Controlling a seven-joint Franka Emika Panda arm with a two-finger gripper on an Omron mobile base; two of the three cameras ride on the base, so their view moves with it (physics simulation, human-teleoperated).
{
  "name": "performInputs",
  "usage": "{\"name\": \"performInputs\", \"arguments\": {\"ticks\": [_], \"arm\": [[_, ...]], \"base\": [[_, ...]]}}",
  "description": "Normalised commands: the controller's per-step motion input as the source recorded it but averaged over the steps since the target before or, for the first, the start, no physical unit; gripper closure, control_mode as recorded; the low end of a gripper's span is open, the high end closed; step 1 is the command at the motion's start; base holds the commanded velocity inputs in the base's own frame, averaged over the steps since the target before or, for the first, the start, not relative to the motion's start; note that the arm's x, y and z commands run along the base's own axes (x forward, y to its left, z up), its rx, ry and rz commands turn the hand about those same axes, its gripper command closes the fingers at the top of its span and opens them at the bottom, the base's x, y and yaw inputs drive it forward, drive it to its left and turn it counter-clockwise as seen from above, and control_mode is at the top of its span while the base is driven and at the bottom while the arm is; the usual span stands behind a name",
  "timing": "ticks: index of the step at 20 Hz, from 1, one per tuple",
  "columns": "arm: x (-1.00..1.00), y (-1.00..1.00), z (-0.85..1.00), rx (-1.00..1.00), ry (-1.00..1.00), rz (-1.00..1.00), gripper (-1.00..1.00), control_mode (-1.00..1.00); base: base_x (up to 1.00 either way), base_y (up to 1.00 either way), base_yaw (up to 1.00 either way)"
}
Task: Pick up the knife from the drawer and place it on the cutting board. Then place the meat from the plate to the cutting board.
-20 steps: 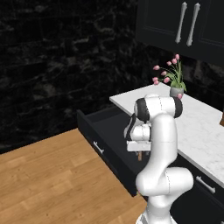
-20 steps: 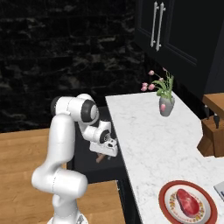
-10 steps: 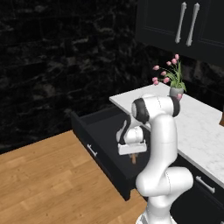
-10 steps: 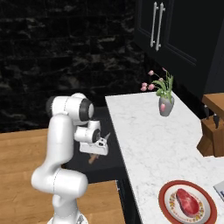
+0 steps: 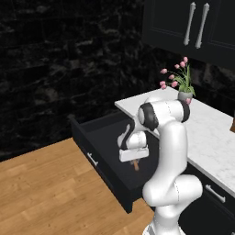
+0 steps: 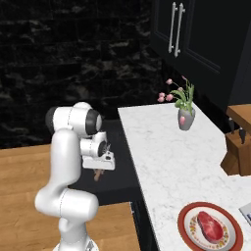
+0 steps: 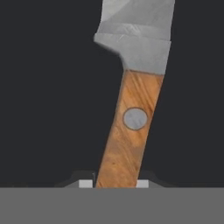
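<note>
The two-finger gripper [image 7: 116, 183] of the white arm is seen lowered over the wide, deep black cabinet drawer [image 5: 98, 158], which stands pulled out beside the white marble counter [image 6: 166, 157]; in the hand view the slim kitchen knife with a light brown wooden handle and narrow silver-grey blade [image 7: 129, 127] runs up from between the two small light grey finger tips, its handle tilted slightly and its blade reaching the top edge; the fingers are closed against both sides of the handle, pinching it at its lower end (a round silver rivet is visible midway along the wood). In the left base view the brown handle [image 5: 136, 165] is seen hanging just below the gripper [image 5: 134, 157], over the dark inside of the drawer; the same is seen from the right base view [image 6: 98, 174]. On the counter, the round flat plate with a white centre and broad red-orange rim [image 6: 188, 234] lies near the front edge, and the small pinkish-red raw meat chunk [image 6: 212, 227] rests on it; a grey vase of pink flowers [image 6: 185, 117] stands further back, well apart from the plate; a wooden knife block [image 6: 238, 142] is seen at the right edge.
</note>
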Motion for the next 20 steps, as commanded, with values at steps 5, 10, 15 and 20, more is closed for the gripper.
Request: {"name": "performInputs", "arguments": {"ticks": [5,10,15,20], "arm": [[0.00,-0.04,0.91,0.08,0.00,0.20,1.00,-1.00],[-0.13,0.00,1.00,0.03,0.00,0.19,1.00,-1.00],[-0.01,0.00,1.00,0.03,0.00,0.17,1.00,-1.00],[-0.06,0.00,1.00,0.14,0.00,0.07,1.00,-1.00]], "base": [[0.00,0.00,0.00],[0.00,0.00,0.00],[0.00,0.00,0.00],[0.00,0.00,0.00]]}}
